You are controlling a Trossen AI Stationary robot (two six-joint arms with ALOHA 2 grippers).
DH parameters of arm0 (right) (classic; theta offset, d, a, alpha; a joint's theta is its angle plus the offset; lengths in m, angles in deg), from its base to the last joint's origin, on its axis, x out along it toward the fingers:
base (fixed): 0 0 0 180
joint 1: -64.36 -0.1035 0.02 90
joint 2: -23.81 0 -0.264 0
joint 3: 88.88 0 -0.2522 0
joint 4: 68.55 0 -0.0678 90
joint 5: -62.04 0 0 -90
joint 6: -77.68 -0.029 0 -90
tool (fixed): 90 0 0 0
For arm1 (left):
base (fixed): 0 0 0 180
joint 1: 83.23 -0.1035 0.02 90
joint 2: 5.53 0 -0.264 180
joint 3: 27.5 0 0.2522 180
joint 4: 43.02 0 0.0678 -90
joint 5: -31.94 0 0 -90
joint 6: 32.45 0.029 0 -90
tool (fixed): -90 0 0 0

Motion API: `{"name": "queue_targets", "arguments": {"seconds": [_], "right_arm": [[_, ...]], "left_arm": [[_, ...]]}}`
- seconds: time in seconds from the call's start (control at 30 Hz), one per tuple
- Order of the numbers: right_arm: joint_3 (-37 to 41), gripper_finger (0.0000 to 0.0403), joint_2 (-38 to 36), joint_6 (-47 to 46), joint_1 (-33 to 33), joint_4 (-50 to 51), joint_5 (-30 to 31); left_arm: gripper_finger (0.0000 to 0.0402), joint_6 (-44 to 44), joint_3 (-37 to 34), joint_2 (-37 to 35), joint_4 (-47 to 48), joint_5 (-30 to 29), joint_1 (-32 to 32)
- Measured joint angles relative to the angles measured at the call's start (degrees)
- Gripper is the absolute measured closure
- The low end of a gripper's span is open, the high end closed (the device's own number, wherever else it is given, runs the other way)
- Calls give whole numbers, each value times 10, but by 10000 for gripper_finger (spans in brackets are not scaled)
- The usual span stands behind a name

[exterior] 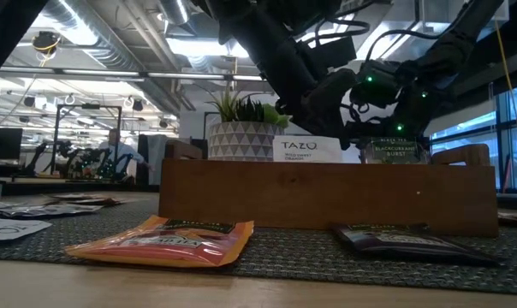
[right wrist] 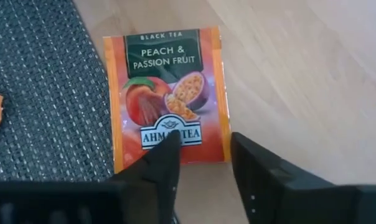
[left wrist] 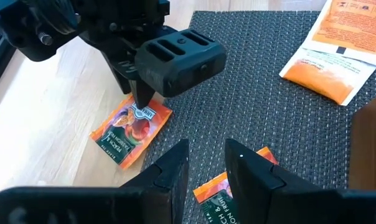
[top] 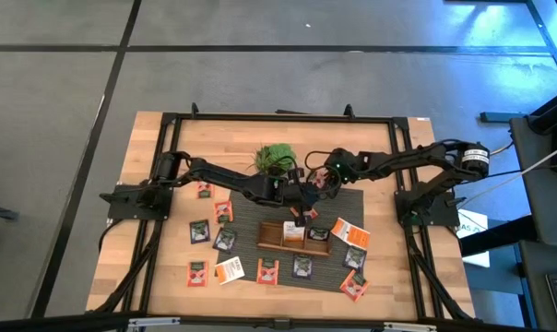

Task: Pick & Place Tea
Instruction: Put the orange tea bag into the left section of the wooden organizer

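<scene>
The right jaws (right wrist: pixel 203 165) stand a little apart, low over an orange peach sachet (right wrist: pixel 166 96) and holding nothing; one finger tip is over its lower edge, but I cannot tell if it touches. This sachet lies mostly on the bare wood of the table (right wrist: pixel 300 74), with one corner over the edge of the dark mat (right wrist: pixel 45 93). In the left wrist view the same sachet (left wrist: pixel 131 127) shows under the right gripper (left wrist: pixel 141 102). The left jaws (left wrist: pixel 206 165) are also a little apart and empty, near over a second orange sachet (left wrist: pixel 222 190) on the mat. A white and orange sachet (left wrist: pixel 337 53) lies farther on the mat. From above, both grippers meet behind the wooden tray (top: pixel 294 236), near the plant pot (top: pixel 276 159), and many more sachets are spread around the tray. In the low view, two sachets stand upright in the tray (exterior: pixel 327 197), one white (exterior: pixel 306 148) and one dark (exterior: pixel 398 151). In front of the tray one orange sachet (exterior: pixel 169 239) and one dark sachet (exterior: pixel 404 239) lie flat.
</scene>
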Motion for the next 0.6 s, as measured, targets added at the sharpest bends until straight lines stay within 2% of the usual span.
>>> {"name": "queue_targets", "arguments": {"seconds": [0.4, 0.6], "right_arm": [[3, 385, 2, 40, 0, -25, 11], [4, 393, 0, 54, 0, -29, 30]], "left_arm": [[302, 0, 0, 0, 0, 0, 0], [302, 0, 0, 0, 0, 0, 0]]}}
